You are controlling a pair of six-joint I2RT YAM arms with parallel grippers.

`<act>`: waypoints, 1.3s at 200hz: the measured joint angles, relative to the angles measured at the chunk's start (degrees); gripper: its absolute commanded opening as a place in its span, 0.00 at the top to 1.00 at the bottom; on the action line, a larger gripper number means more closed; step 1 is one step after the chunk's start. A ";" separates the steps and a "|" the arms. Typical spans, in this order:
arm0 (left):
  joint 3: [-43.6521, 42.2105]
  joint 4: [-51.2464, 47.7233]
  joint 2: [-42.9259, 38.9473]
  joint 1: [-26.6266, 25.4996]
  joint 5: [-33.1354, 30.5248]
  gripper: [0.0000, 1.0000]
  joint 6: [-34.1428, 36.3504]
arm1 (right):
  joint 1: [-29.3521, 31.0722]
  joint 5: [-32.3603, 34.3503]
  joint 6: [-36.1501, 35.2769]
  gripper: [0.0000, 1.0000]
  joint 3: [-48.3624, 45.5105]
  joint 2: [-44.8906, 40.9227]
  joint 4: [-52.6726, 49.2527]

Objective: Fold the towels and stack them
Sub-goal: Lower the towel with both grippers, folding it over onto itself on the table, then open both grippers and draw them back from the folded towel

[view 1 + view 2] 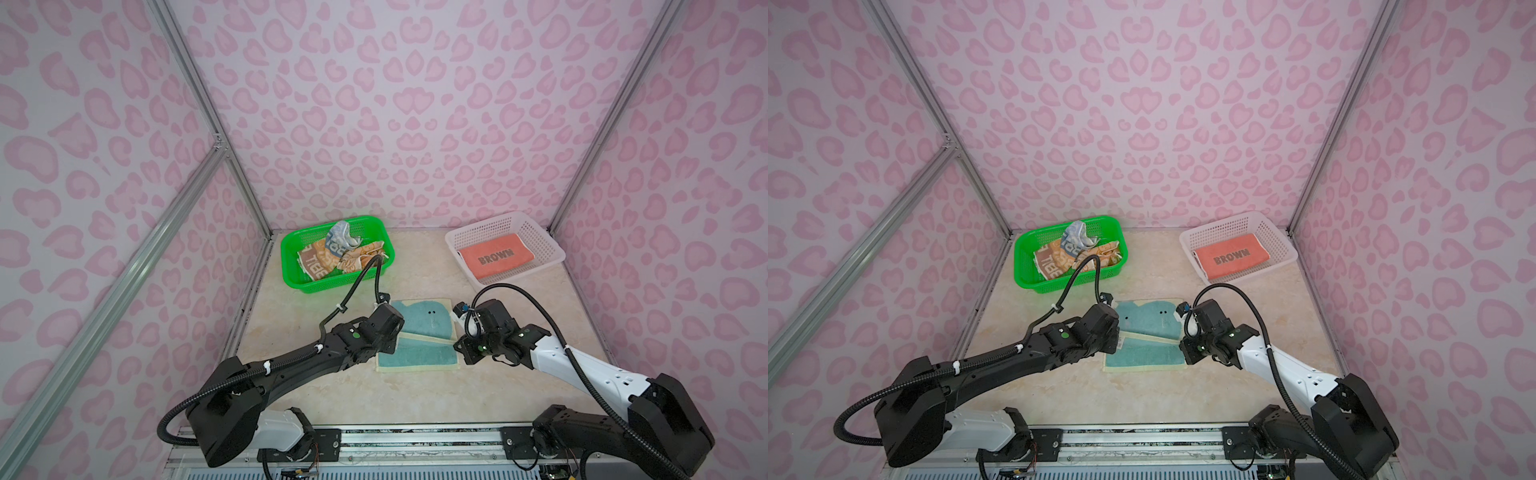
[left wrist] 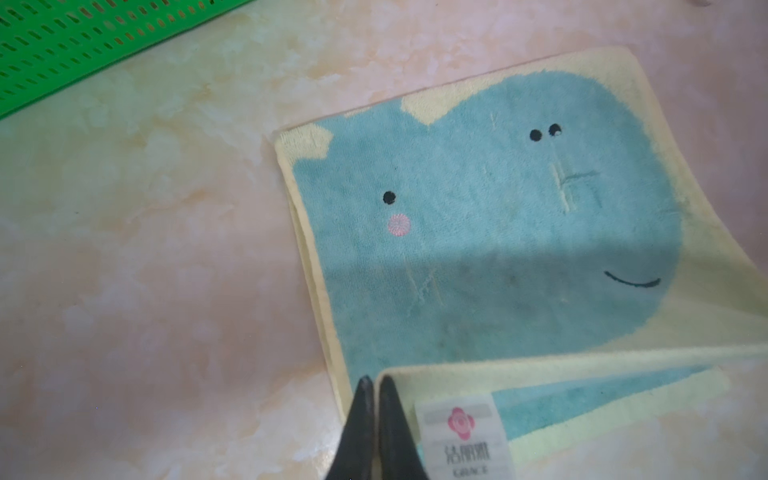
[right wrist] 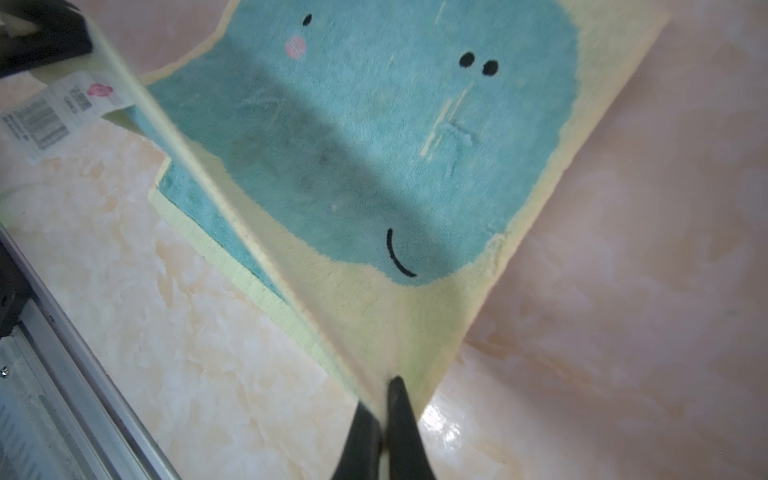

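- Green basket, far left of the surface: crumpled towels heaped inside, one striped with block letters, one with an orange print. None folded yet.
- Left gripper: jaws together, pinched on the left corner of the blue-and-yellow towel's folded-over upper layer, just beside its care label.
- That towel lies mid-surface between the two arms. Its upper layer's edge is lifted and held taut above the lower layer; the far half lies flat.
- Right gripper: jaws clamped on the upper layer's right corner — the right wrist view shows cloth running between them.
- White basket, far right: one folded coral towel flat inside, lettering up.
- Step in hand, my reading: first half-fold of the second towel.
- Next move calls for both arms letting the held edge down onto the lower layer in step — uneven travel would skew the fold.
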 measured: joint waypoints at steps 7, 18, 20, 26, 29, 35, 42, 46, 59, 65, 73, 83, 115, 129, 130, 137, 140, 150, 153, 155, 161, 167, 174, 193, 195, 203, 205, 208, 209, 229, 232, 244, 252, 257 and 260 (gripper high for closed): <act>-0.50 0.13 0.00 -0.28 0.02 0.98 -0.52 | 0.46 0.13 1.05 1.00 -1.20 -0.15 0.79; -1.49 0.83 -0.02 -0.74 0.31 0.98 -1.18 | 0.92 0.44 2.62 1.00 -2.97 -0.59 2.16; -1.60 0.92 -0.02 -0.79 0.31 0.98 -1.27 | 1.01 0.52 2.95 1.00 -3.32 -0.70 2.51; -2.21 1.38 -0.02 -1.07 0.37 0.98 -1.60 | 1.29 0.79 3.67 0.98 -4.37 -1.05 3.54; -2.49 1.53 -0.04 -1.18 0.42 0.98 -1.81 | 1.42 0.83 3.98 0.96 -4.85 -1.20 3.96; -3.17 1.95 -0.04 -1.42 0.52 0.98 -2.12 | 1.73 1.09 4.66 0.93 -5.84 -1.49 4.87; -3.93 2.51 -0.04 -1.68 0.74 0.98 -2.51 | 2.05 1.49 5.18 0.92 -6.86 -1.70 5.99; -4.44 2.95 -0.04 -1.88 0.76 0.98 -2.69 | 2.27 1.73 5.60 0.91 -7.50 -1.81 6.73; -6.05 4.42 -0.09 -2.45 0.70 0.98 -3.19 | 2.91 2.64 6.43 0.85 -9.03 -1.90 8.22; -6.88 4.63 -0.09 -2.64 0.15 0.98 -3.50 | 3.15 3.37 6.82 0.82 -9.42 -1.88 8.24; -7.91 4.63 -0.09 -2.73 -0.57 0.97 -3.85 | 3.54 4.63 7.69 0.76 -9.70 -1.79 7.78; -8.76 4.55 -0.09 -3.04 -1.33 0.90 -4.04 | 4.33 5.81 7.72 0.71 -9.68 -1.77 7.32; -10.38 4.59 -1.79 -4.57 -3.28 0.67 -5.57 | 6.54 6.69 8.83 0.69 -9.53 -2.71 6.05; -11.17 4.50 -3.56 -5.35 -3.87 0.65 -6.10 | 6.91 7.43 9.01 0.68 -9.66 -4.24 5.20; -11.28 4.52 -3.76 -5.44 -3.96 0.65 -6.19 | 6.91 7.43 9.01 0.68 -9.68 -4.33 5.18; -11.72 4.55 -4.81 -5.88 -4.28 0.65 -6.47 | 6.99 7.52 9.29 0.67 -9.73 -5.18 4.72; -11.89 4.55 -5.20 -6.10 -4.39 0.65 -6.56 | 7.04 7.63 9.33 0.66 -9.73 -5.53 4.46; -12.50 4.39 -6.69 -6.58 -4.83 0.60 -6.91 | 7.15 7.65 9.66 0.64 -9.73 -6.95 3.80; -12.68 4.37 -7.10 -6.78 -4.87 0.61 -7.02 | 7.15 7.74 9.79 0.64 -9.73 -7.32 3.72; -12.81 4.31 -7.39 -6.82 -4.96 0.61 -7.13 | 7.15 7.87 9.90 0.64 -9.73 -7.61 3.72; -13.18 4.15 -8.26 -6.97 -5.20 0.60 -7.39 | 7.15 8.39 10.21 0.61 -9.73 -8.44 3.78; -13.51 4.07 -9.03 -7.04 -5.49 0.60 -7.61 | 7.15 8.90 10.21 0.60 -9.75 -9.07 4.00; -13.99 3.93 -10.03 -7.10 -5.95 0.60 -7.93 | 7.13 9.27 10.34 0.58 -9.75 -9.66 4.42; -15.50 3.26 -13.07 -7.37 -7.15 0.59 -8.81 | 6.56 9.81 10.69 0.56 -9.38 -9.42 5.90; -15.69 3.10 -13.44 -7.37 -7.26 0.59 -8.90 | 6.45 9.81 10.73 0.56 -9.25 -9.20 6.08; -16.44 2.75 -14.99 -7.43 -7.74 0.58 -9.42 | 6.08 9.86 11.17 0.54 -8.63 -8.17 6.80; -16.65 2.69 -15.43 -7.43 -7.87 0.58 -9.57 | 5.99 9.94 11.23 0.54 -8.44 -7.80 7.02; -16.96 2.64 -16.00 -7.43 -8.02 0.57 -9.77 | 5.92 10.12 11.28 0.54 -8.13 -7.32 7.21; -17.03 2.64 -16.13 -7.43 -8.04 0.57 -9.84 | 5.90 10.14 11.28 0.54 -8.07 -7.17 7.30; -18.99 2.12 -19.71 -7.43 -8.96 0.56 -11.23 | 4.87 10.40 11.69 0.54 -6.01 -3.04 9.03; -19.17 1.99 -20.13 -7.43 -9.14 0.55 -11.43 | 4.61 10.19 11.69 0.54 -5.62 -2.25 9.20; -19.50 1.29 -21.55 -7.43 -9.62 0.55 -11.78 | 3.67 9.27 11.69 0.54 -4.09 0.35 9.88; -19.50 0.94 -22.23 -7.43 -9.97 0.54 -11.89 | 3.19 8.66 11.67 0.54 -3.19 2.03 10.36; -19.50 0.92 -22.51 -7.43 -10.21 0.54 -11.98 | 2.91 8.04 11.65 0.54 -2.64 3.23 10.88; -19.47 0.90 -22.60 -7.43 -10.40 0.54 -12.04 | 2.75 7.82 11.65 0.54 -2.43 3.78 11.10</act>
